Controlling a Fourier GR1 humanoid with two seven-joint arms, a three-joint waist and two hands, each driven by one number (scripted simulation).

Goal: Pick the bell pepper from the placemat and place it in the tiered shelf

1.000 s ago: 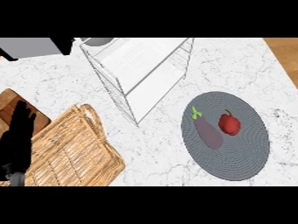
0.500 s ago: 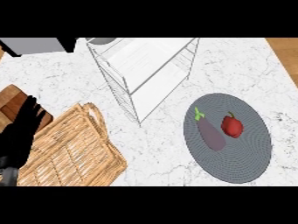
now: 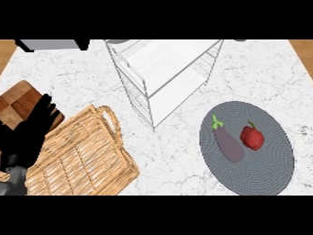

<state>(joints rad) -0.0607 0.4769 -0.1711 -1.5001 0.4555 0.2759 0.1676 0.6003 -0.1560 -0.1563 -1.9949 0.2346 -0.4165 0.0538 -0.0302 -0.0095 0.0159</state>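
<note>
The red bell pepper (image 3: 252, 137) lies on the right half of the round grey placemat (image 3: 254, 176), just beside a purple eggplant (image 3: 228, 144) to its left. The white wire tiered shelf (image 3: 165, 73) stands up-left of the mat on the marble counter (image 3: 274, 73). Well apart, at the view's far left, the left hand (image 3: 23, 137) hangs over the wicker basket (image 3: 84, 160) and wooden cutting board (image 3: 13, 98), fingers straight and spread, grasping nothing
</note>
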